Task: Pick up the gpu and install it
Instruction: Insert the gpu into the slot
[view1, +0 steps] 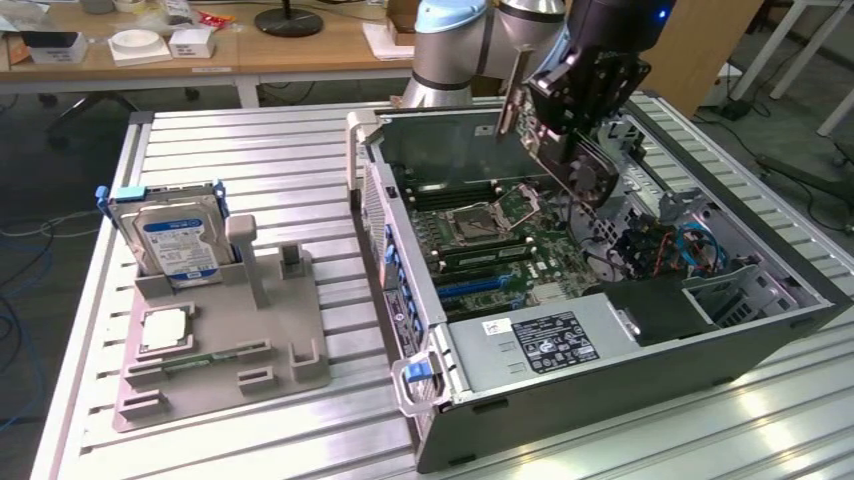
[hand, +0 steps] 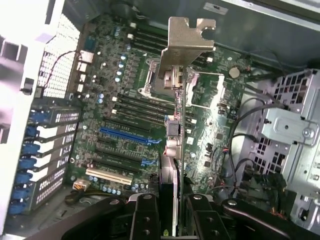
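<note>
Colour notes:
- gpu (hand: 187, 40): dark card, dull silver bracket.
- gripper (hand: 173, 215): black.
- Motherboard (hand: 210, 125): green, carrying a blue slot (hand: 127, 136) and a white slot (hand: 107, 176).
- Case (view1: 641, 390): dark grey; its grille (hand: 62, 60) has a fine perforated grid.
- Hard drive (view1: 176, 240), on the exterior view's left: silver, blue-and-white label.
- Fixture (view1: 274, 345): plain grey.
- Table (view1: 254, 150): silver, ribbed in parallel slats.
- Cables (view1: 697, 250): mostly black.

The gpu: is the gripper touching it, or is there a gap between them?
Touching. The wrist view shows the gpu edge-on between the fingers of the gripper, pressed on both faces, no gap.
</note>
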